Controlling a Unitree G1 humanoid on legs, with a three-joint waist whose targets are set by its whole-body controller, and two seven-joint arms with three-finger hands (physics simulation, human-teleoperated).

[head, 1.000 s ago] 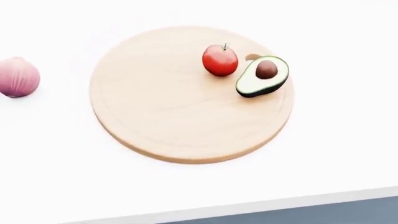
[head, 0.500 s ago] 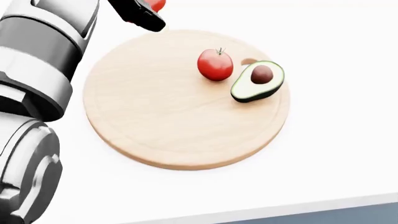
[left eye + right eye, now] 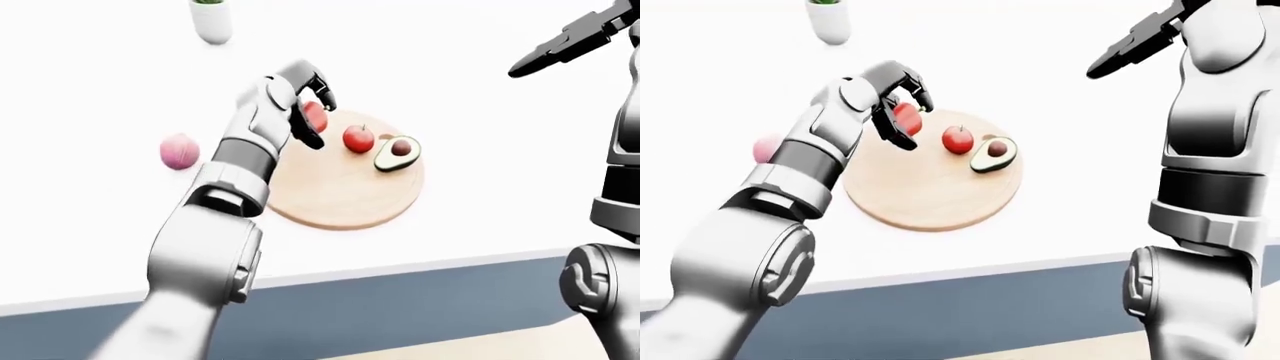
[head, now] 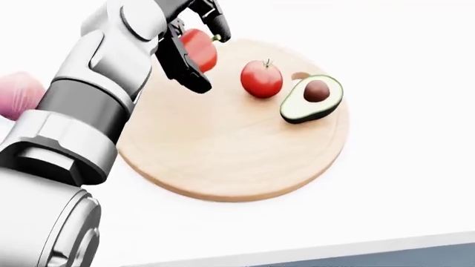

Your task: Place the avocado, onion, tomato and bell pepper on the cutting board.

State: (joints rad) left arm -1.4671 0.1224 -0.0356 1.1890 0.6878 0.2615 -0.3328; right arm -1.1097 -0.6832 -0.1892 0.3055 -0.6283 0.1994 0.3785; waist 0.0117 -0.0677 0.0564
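Pale wood cutting board (image 4: pixel 223 161) lay round on a white desk (image 4: pixel 401 183), with the left hand (image 4: pixel 189 41) over its upper left edge.

The left hand's black fingers (image 4: pixel 182 69) were clenched around a red bell pepper (image 4: pixel 199 49), held above the board. A tomato (image 4: pixel 261 79) and a halved avocado (image 4: pixel 312 99) sat on the board's upper right, just beside each other. A pink onion (image 3: pixel 179 151) rested on the desk, well apart to the board's left. The right hand (image 3: pixel 565 43) hung raised at the upper right of the left-eye view, fingers together and empty. A small white pot (image 3: pixel 211 21) stood at the top.
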